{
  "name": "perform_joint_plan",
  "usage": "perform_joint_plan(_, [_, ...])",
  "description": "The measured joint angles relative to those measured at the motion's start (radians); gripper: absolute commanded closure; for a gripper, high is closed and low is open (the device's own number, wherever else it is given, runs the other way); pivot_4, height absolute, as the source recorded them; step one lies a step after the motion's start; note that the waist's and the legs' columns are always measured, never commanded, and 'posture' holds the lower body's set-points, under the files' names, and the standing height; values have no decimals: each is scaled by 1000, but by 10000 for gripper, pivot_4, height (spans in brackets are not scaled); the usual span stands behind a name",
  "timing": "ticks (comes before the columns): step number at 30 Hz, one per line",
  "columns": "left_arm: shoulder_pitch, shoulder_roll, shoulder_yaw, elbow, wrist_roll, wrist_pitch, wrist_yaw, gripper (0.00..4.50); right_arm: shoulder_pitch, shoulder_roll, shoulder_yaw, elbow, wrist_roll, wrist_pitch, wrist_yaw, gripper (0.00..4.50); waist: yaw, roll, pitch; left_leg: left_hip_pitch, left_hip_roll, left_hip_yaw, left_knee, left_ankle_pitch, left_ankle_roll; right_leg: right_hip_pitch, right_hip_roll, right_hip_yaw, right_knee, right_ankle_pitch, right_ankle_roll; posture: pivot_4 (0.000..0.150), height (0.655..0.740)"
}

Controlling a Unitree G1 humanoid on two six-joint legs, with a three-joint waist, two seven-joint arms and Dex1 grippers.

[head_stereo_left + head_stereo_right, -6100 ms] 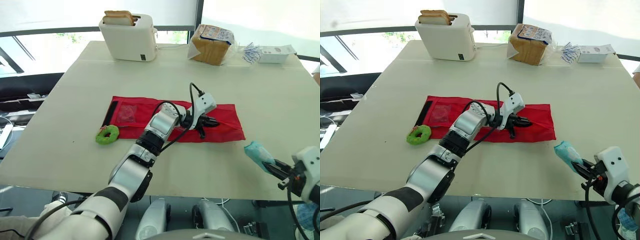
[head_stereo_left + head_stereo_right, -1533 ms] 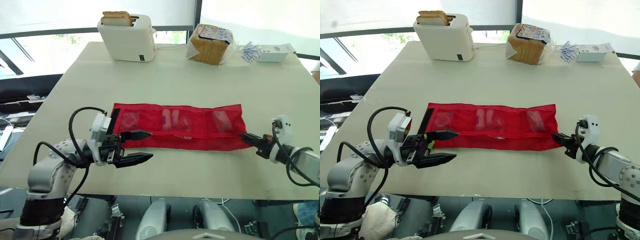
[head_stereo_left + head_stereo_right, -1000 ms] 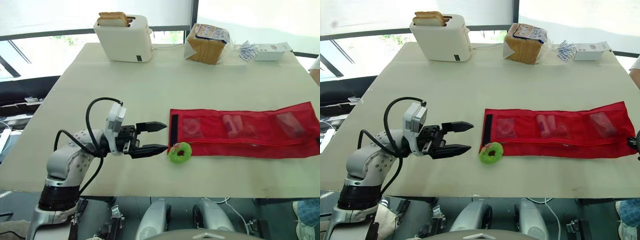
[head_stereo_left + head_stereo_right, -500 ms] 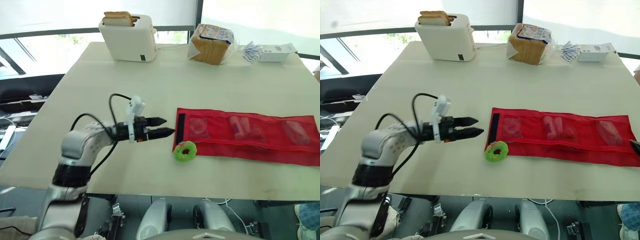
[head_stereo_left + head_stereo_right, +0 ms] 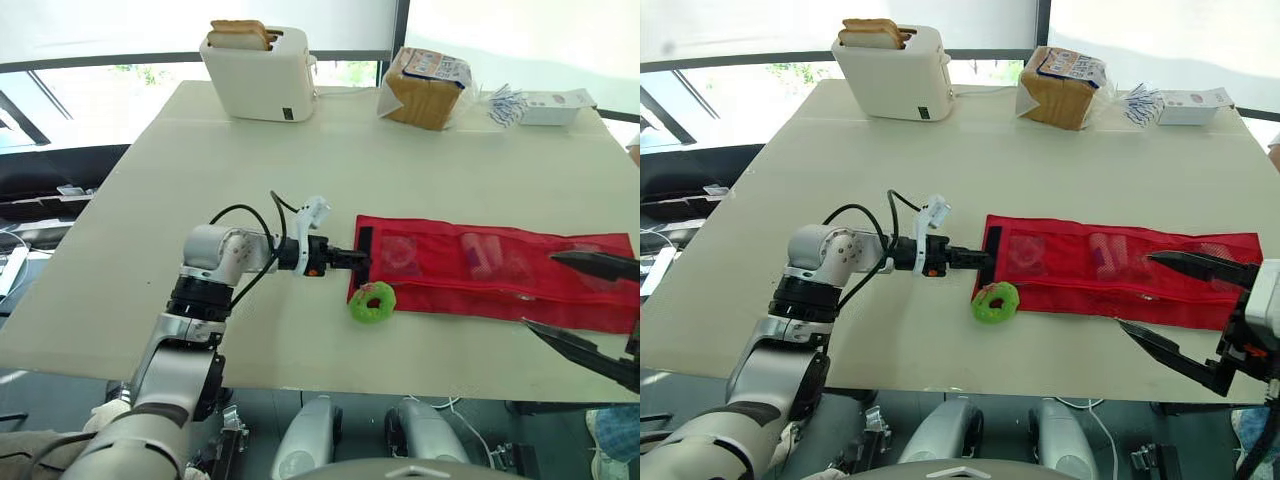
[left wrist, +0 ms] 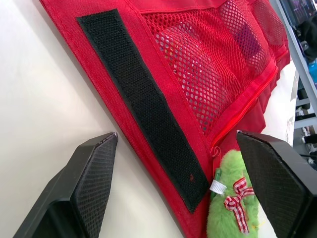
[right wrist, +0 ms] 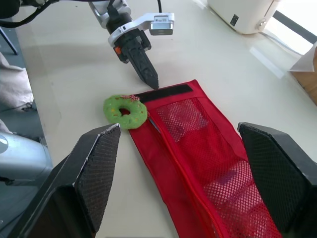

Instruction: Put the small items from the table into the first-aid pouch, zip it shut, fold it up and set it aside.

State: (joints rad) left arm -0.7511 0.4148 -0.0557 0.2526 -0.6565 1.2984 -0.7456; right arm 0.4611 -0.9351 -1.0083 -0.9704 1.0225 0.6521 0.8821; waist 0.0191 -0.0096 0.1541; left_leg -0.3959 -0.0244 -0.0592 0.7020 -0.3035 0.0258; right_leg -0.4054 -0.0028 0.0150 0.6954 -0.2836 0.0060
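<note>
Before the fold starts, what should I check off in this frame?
1. Small items inside pouch: ok, visible through mesh.
2. Zipper shut: cannot tell.
3. Pouch flat on table: ok.
4. Left gripper open at black strip: ok.
5. Right gripper open by pouch's other end: ok.
6. Green ring toy clear of pouch: not ok, touching its near edge.

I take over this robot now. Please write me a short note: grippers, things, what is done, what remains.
Left gripper: open, at the black fastening strip on the left end of the red mesh pouch.
Right gripper: open wide, at the pouch's right end.
Done: small items sit inside the mesh pockets.
Pouch lies flat, unfolded; green doughnut toy against its near edge.
Left: check the zip, fold, set aside.
</note>
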Motion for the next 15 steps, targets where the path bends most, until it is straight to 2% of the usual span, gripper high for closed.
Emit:
perform_joint_plan(6, [-1, -115, 119, 36, -73, 185, 51, 4307, -45, 3, 118, -24, -15, -19, -75, 4598, -4, -1, 0, 0, 0, 0, 0, 0, 0, 0, 0, 0, 0, 0, 0, 1500, 7400])
perform_joint_plan(10, [1, -134, 166, 32, -87, 231, 74, 15284, -76, -1, 199, -32, -36, -25, -114, 3836, -5, -1, 0, 0, 0, 0, 0, 0, -1, 0, 0, 0, 1, 0, 0, 1500, 7400])
perform_joint_plan(11, [5, -145, 191, 31, -93, 245, 84, 24447, -90, -6, 244, -32, -45, -24, -137, 3836, -5, -1, 0, 0, 0, 0, 0, 1, -1, 0, 0, 0, 0, 0, 0, 1500, 7400])
perform_joint_plan(13, [10, -157, 219, 32, -95, 259, 96, 29495, -119, -12, 306, -32, -53, -17, -174, 3836, -4, -2, 0, 0, 0, 0, 0, 1, -1, 0, 0, 0, 0, 0, 0, 1500, 7400])
perform_joint_plan(14, [10, -163, 240, 32, -98, 270, 101, 33412, -151, -15, 355, -31, -54, -5, -207, 3836, -4, -2, 0, 0, 0, 0, 0, 1, -1, 0, 0, 0, 0, 0, 0, 1500, 7400])
perform_joint_plan(15, [3, -180, 276, 31, -109, 287, 113, 40102, -241, -9, 513, -28, -63, 38, -301, 3836, -7, -3, 0, 0, 0, 0, 0, 1, -2, -1, 0, 0, 1, 0, 0, 1500, 7400])
